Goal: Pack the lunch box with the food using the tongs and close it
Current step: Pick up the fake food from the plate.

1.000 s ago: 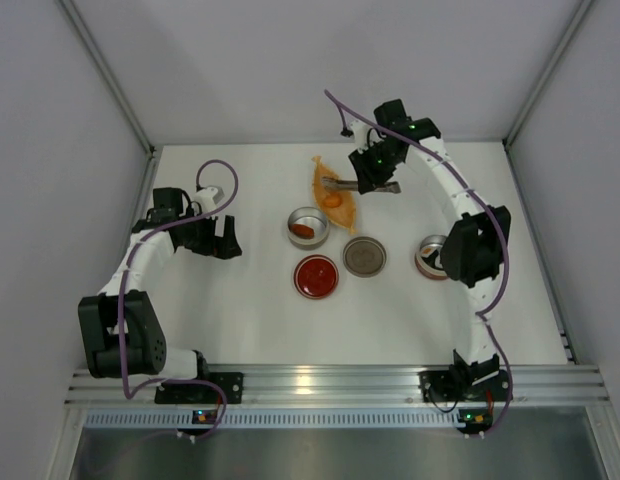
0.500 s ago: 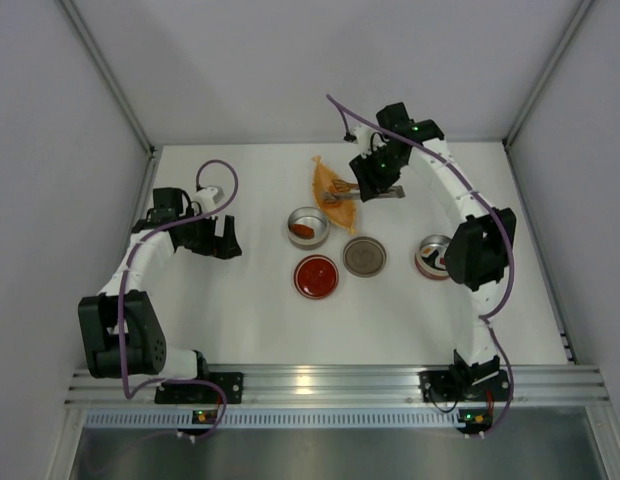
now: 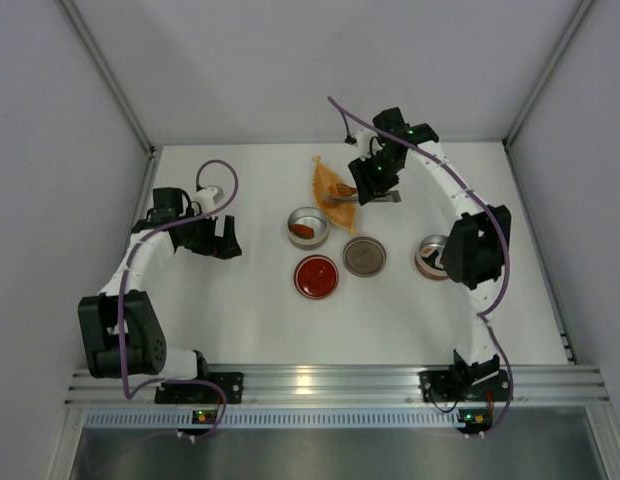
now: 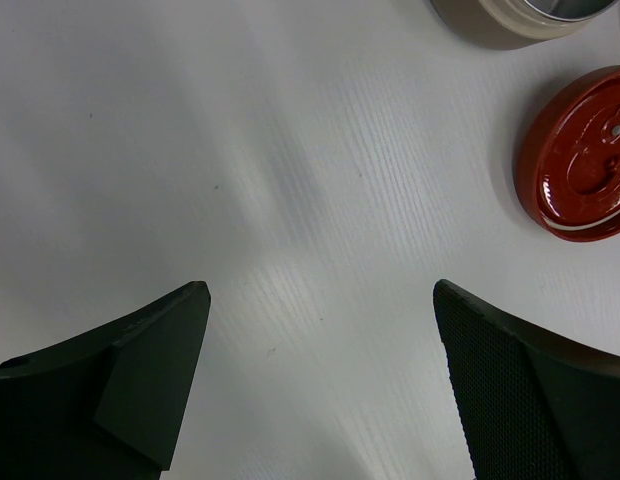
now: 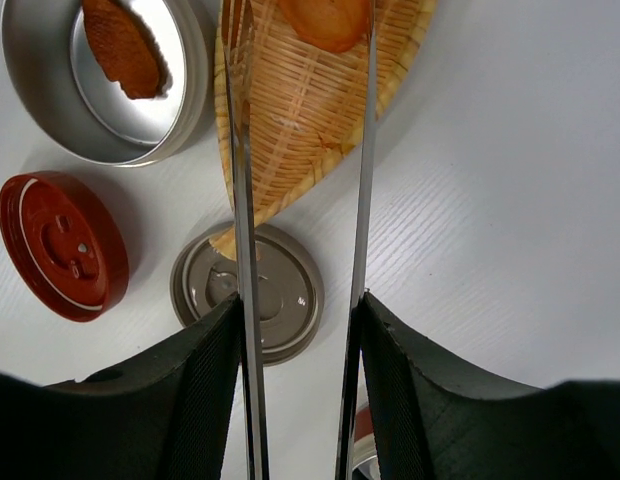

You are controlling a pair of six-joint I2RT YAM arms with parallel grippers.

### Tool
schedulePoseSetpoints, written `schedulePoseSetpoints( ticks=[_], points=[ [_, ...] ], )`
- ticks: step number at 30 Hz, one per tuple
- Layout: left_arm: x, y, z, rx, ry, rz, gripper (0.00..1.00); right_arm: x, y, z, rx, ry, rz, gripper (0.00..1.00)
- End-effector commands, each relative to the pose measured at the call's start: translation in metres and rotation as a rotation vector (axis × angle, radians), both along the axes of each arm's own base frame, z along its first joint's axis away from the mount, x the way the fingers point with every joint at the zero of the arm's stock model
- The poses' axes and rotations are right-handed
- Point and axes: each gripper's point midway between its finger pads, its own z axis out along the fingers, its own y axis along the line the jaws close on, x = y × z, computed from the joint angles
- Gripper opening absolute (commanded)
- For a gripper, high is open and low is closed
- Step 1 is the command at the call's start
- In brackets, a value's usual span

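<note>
Right end effector (image 5: 300, 320) eased its squeeze over last second: tongs (image 5: 240, 200) arms now sprung apart, still held against inner faces of both half-spread fingers. Wrist shifted slightly toward woven dish (image 5: 290, 110). Tong arms run either side of orange-brown piece (image 5: 325, 20) lying in dish; contact unclear. Brown piece (image 5: 120, 45) sits in lunch box (image 5: 60, 135). Red lid (image 5: 60, 245) and grey lid (image 5: 280, 290) unmoved on counter (image 5: 510, 200). Left end effector (image 4: 320, 300) unchanged: spread wide, holding nothing, over counter.
</note>
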Motion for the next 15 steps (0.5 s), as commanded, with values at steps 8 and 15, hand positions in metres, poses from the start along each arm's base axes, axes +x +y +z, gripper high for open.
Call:
schedulePoseSetpoints(
  ticks=[8,15],
  points=[
    [0.010,-0.002,0.010,-0.003,-0.054,-0.014,0.98,0.013,0.020,-0.012,-0.011,-0.050,-0.071,0.49],
    [0.008,-0.001,0.006,-0.001,-0.050,-0.011,0.98,0.009,0.027,-0.017,-0.004,-0.027,-0.076,0.49]
  ],
)
